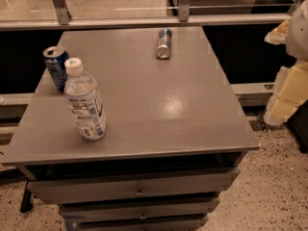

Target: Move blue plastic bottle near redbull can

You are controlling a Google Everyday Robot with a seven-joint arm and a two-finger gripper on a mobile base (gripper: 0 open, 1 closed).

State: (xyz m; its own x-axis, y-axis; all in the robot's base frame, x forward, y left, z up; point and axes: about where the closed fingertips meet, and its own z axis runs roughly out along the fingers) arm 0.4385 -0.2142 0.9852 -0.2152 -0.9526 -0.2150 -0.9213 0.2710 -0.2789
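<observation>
The blue plastic bottle [85,101], clear with a white cap and a white-blue label, stands upright near the left front of the grey tabletop [159,105]. The redbull can [164,43], slim and silver-blue, lies on its side near the far edge of the table, well apart from the bottle. My gripper [285,96] shows as pale cream and white parts at the right edge of the view. It is off the table's right side and far from both bottle and can, and holds nothing that I can see.
A wider dark blue soda can [56,66] stands upright just behind and left of the bottle, almost touching it. The table is a drawer cabinet [137,191]. A rail with posts [144,20] runs behind it. Speckled floor [269,196] lies to the right.
</observation>
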